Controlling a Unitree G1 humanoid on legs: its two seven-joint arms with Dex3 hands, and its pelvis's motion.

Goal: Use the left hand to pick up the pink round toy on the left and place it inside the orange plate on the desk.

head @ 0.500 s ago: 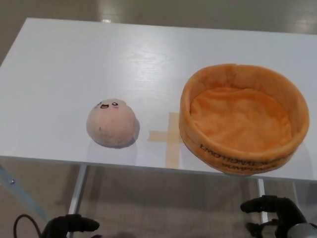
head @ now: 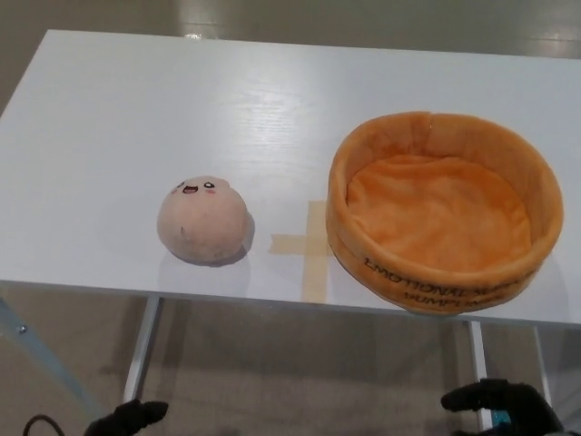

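The pink round toy (head: pixel 202 219), a plush ball with a small face, sits on the left part of the white desk (head: pixel 182 100) near its front edge. The orange plate (head: pixel 434 275), a soft round basket with a raised rim, stands to its right and holds nothing. Only the top of my left hand (head: pixel 127 419) shows at the bottom left, below the desk edge and far from the toy. The same goes for my right hand (head: pixel 497 401) at the bottom right, under the plate's side of the desk.
A cross of tan tape (head: pixel 309 245) is stuck to the desk between the toy and the plate. White desk legs (head: pixel 142 350) run down below the front edge, above a grey floor.
Both hands have sunk lower at the bottom edge, so less of them shows. The whole view has shifted slightly; the toy and the plate have not moved on the desk.
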